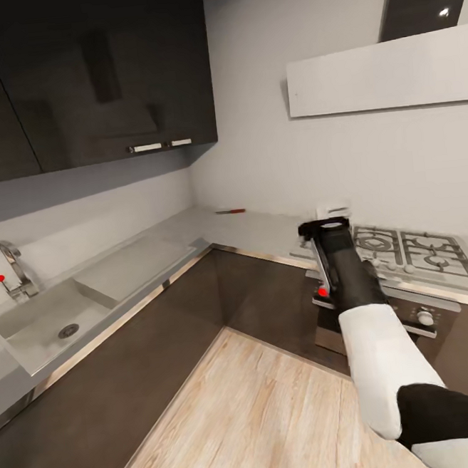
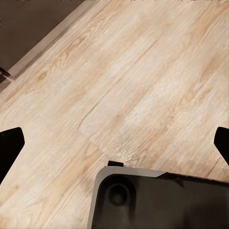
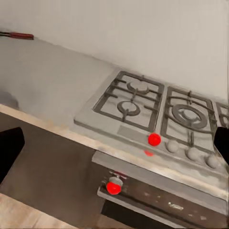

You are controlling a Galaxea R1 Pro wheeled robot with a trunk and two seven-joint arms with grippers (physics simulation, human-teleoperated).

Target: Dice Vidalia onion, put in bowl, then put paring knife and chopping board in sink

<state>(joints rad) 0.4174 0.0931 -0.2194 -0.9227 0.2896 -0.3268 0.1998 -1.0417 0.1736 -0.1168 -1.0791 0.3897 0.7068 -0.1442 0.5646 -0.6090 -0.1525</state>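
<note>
One L-shaped countertop (image 1: pixel 263 235) running along two walls, glossy grey over dark cabinets. Sink (image 1: pixel 39 328) lying recessed at far left, basin showing bare, chrome tap (image 1: pixel 19 272) standing behind. Hob (image 1: pixel 414 249) sitting at right. Right hand (image 1: pixel 324 227) hovering beside hob, fingers (image 3: pixel 9 148) spread wide, gripping nothing. Left hand (image 2: pixel 114 143) hanging over wood floor (image 2: pixel 143 81), likewise spread, gripping nothing. Paring knife (image 1: pixel 230 211) lying by back wall near corner.

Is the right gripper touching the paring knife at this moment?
Apart. In the head view, the right gripper hangs near the stove, while the paring knife lies on the countertop near the wall, with bare grey surface between.
</note>
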